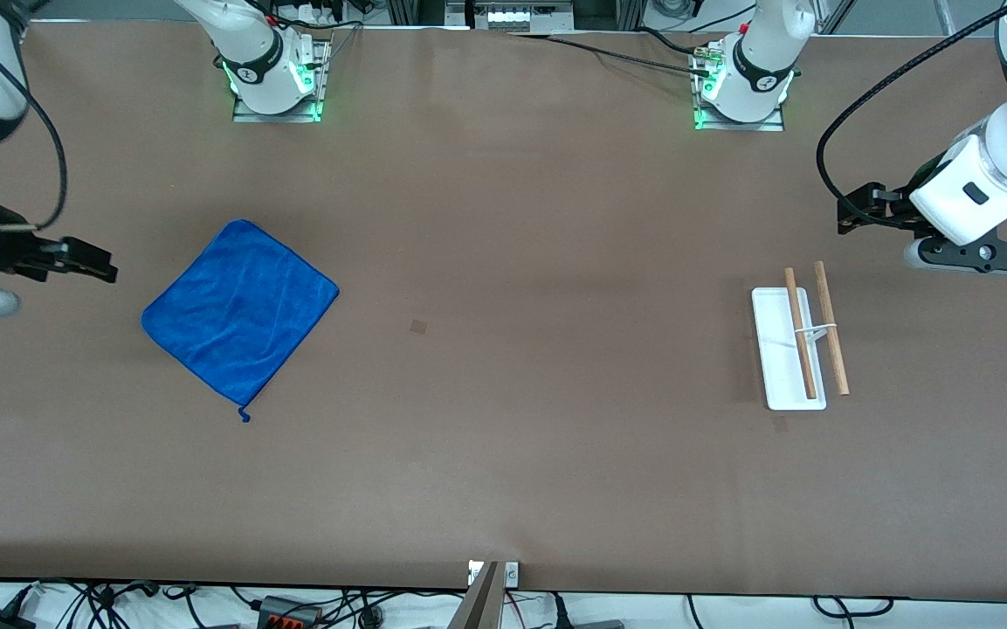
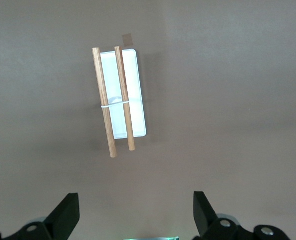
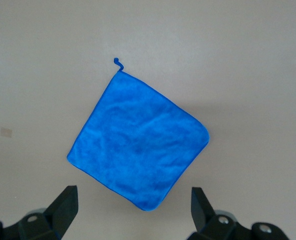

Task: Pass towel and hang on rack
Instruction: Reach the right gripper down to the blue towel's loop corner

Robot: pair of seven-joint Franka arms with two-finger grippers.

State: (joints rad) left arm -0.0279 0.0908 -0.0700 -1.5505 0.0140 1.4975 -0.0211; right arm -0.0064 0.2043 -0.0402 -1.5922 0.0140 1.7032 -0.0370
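Note:
The royal-blue towel lies flat on the table toward the right arm's end, its loop at the corner nearest the front camera. It also shows in the right wrist view. My right gripper is open and empty, held above the table beside the towel. The rack, a white base with two wooden rods, stands toward the left arm's end; it also shows in the left wrist view. My left gripper is open and empty, above the table near the rack.
The brown table stretches wide between towel and rack. Small dark marks sit near its middle. Cables lie along the table's edge nearest the front camera.

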